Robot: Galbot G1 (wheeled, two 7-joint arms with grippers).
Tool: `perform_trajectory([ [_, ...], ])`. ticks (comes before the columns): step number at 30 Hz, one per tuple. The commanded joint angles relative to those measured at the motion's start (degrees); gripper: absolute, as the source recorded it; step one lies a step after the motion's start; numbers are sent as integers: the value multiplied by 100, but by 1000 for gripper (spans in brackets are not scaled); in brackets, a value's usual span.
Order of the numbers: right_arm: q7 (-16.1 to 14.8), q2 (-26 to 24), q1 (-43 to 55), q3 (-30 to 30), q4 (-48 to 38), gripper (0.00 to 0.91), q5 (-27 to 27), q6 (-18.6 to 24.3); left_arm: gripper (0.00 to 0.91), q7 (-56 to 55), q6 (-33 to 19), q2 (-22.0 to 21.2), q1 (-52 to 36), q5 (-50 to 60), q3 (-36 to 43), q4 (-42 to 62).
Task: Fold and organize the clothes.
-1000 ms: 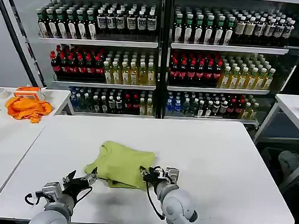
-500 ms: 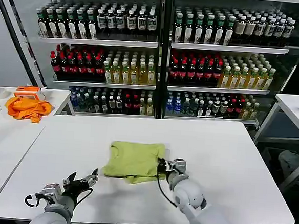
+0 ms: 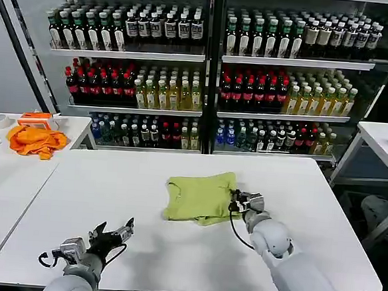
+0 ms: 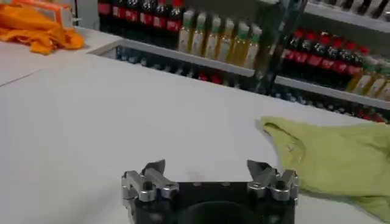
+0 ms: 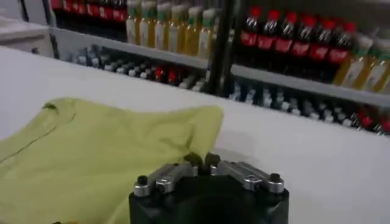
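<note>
My right fingers [image 3: 238, 200] pinch the edge of the lime-green T-shirt [image 3: 200, 196] — head view: it lies folded mid-table [image 3: 297, 193]. My left gripper [image 3: 118, 233] hangs low near the front edge, well apart.

Left wrist: fingers [image 4: 153, 175] spread, shirt [image 4: 329, 155] beyond.

Right wrist: fingers [image 5: 194, 163] pressed together on the fabric [image 5: 91, 152] — bottle shelves [image 5: 292, 42] behind.

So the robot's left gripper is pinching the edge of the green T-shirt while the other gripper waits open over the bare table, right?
Not quite: it is the right gripper pinching the green T-shirt at its edge, as the head view shows. The left gripper is the one waiting open over the bare table.
</note>
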Motion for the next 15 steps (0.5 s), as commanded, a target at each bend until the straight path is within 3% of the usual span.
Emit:
perform_trajectory([
  [1,198,-132,-859,906,191,907,-1345,2332,907,102,-148,7,36,215,46,-56],
  [6,328,12,-2348,1823,1335,907,-1288,2703,907,238,-439,1,125,465,73,-212],
  [9,271,201,-3377,2323,2323,907,-1042,2364,907,312,-556,-11,172,533,67,-322],
  [15,16,589,-4912,3135,3215,907,-995,2156,907,467,-819,43,308,782,57,-524],
])
